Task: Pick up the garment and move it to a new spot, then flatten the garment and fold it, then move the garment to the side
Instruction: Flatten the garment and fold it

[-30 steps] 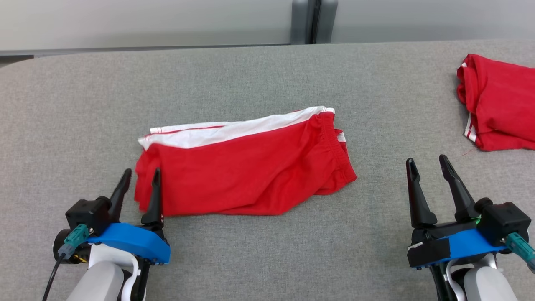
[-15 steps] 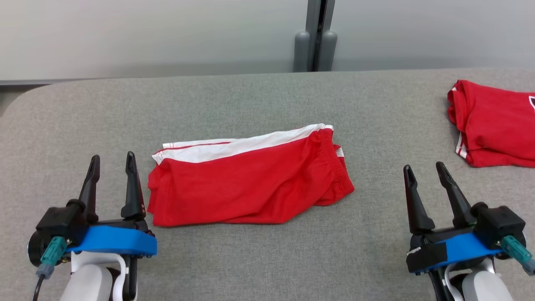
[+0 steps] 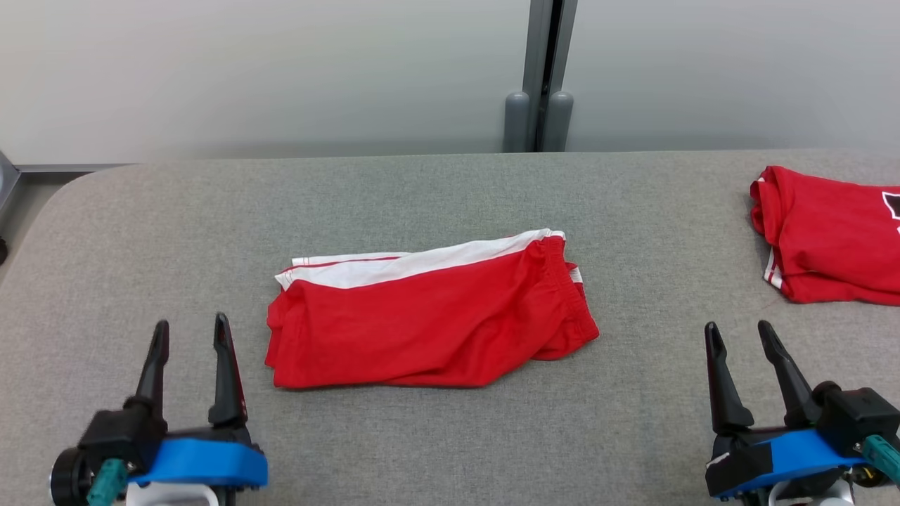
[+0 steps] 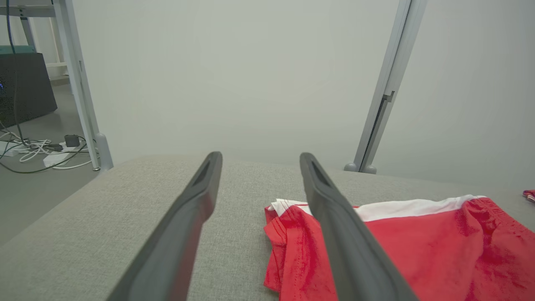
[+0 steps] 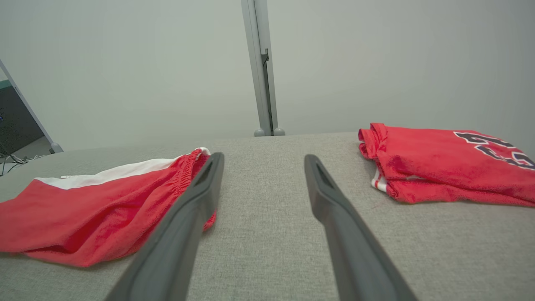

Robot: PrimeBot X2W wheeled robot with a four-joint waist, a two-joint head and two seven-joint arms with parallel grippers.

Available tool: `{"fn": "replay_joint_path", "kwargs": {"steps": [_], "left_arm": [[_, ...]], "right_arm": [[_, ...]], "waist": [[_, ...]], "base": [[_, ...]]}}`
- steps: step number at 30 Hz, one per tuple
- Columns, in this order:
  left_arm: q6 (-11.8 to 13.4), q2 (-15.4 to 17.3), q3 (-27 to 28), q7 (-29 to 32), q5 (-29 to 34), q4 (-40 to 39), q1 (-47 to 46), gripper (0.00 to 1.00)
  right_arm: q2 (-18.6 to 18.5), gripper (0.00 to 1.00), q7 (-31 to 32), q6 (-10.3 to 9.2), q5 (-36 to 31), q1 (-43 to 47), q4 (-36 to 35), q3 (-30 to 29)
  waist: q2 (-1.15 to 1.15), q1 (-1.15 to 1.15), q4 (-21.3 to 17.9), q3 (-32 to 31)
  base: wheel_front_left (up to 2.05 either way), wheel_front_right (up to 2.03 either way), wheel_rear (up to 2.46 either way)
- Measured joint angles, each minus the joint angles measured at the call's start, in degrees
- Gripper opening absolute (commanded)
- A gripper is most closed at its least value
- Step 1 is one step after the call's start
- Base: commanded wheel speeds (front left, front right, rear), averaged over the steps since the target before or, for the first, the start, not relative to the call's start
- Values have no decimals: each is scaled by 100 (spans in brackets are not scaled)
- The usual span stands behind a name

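Left gripper [image 3: 191, 322] and right gripper [image 3: 737, 326] point forward over the table's [image 3: 450, 436] near edge, both wide and empty (red shorts [image 3: 429, 320] between the 2).

Left gripper [image 3: 191, 322]: at the lower left of the head view. Both dark fingers are parted and empty, pointing straight up-frame from the blue mount [image 3: 200, 460].

Right gripper [image 3: 736, 326]: at the lower right. Fingers are likewise parted and empty, with tips tilted slightly toward the robot's left.

The forearms are cropped, so their pose cannot be judged.
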Motion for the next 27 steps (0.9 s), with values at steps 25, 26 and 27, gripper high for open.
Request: {"fn": "replay_joint_path", "kwargs": {"steps": [25,26,27], "left_arm": [[-282,-424,119,-1,573,-32,-19,100],[-289,-444,88,-1,575,-24,-56,100],[-303,-468,64,-1,577,-8,-95,100]], "right_arm": [[0,100,191,0,-341,-1491,834,806],[2,100,171,0,-341,-1664,959,836],[1,100,178,0,-398,-1822,1125,856]], "waist": [[0,1,304,184],[0,1,341,224],[0,1,386,264]], "base": [[0,0,0],[0,0,0],[0,0,0]]}}
